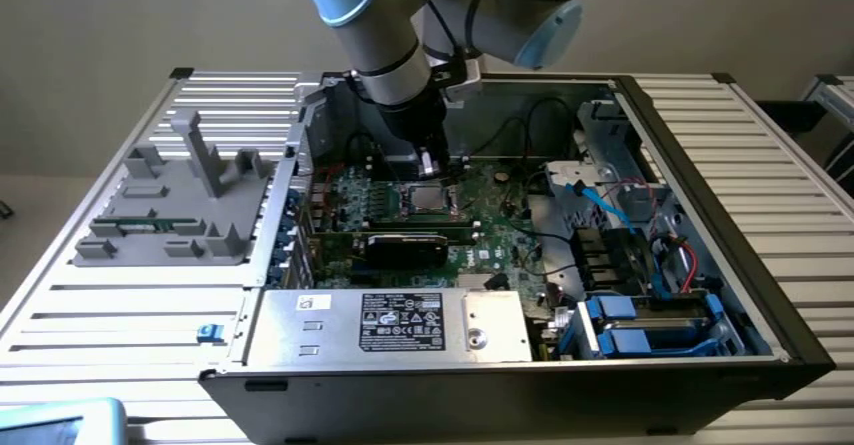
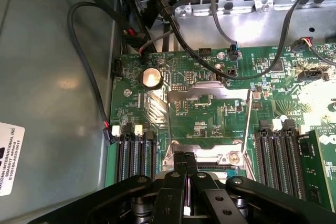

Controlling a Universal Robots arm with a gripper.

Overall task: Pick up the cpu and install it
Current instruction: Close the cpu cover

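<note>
Gripper (image 1: pixel 427 170), clenched with its fingers pressed together, hangs inside the open computer case (image 1: pixel 400 405) low over the motherboard (image 1: pixel 501 240); the cpu (image 1: pixel 427 201) lies flat in the socket (image 2: pixel 231 157) just by the fingertips, silver top up

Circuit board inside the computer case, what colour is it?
Green circuit board; clearest in wrist view.
</note>
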